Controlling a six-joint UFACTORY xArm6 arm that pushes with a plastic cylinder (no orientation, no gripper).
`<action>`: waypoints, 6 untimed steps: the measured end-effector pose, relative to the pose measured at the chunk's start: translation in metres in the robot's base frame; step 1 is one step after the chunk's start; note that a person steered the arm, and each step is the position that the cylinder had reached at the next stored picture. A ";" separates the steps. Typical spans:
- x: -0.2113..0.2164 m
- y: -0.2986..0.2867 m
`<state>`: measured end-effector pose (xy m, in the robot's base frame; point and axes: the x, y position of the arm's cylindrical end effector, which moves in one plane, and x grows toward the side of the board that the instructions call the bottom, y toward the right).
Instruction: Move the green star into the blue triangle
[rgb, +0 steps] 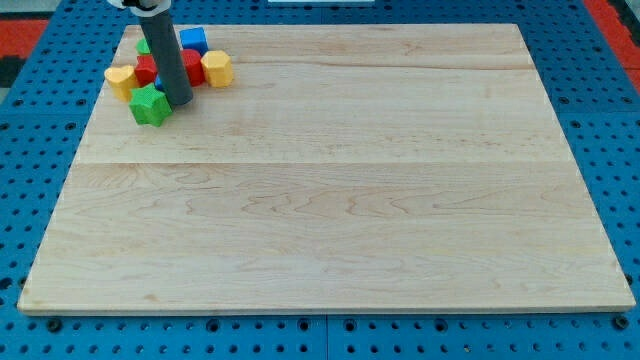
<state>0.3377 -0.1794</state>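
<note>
The green star (150, 104) lies at the view's top left of the wooden board, at the lower edge of a tight cluster of blocks. My tip (179, 101) rests just right of the green star, touching or nearly touching it. The rod hides the middle of the cluster. A sliver of blue (159, 82) shows at the rod's left edge, above the star; its shape cannot be made out. A blue cube-like block (193, 41) sits at the cluster's top.
Other blocks in the cluster: a yellow block (119, 80) at the left, a red block (146, 69) beside it, a red block (192, 66) right of the rod, a yellow block (216, 68) at the right, and a green block (144, 46) at the top left. The wooden board (340, 200) lies on a blue pegboard.
</note>
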 end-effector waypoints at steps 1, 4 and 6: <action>0.000 0.022; 0.056 -0.032; 0.055 -0.019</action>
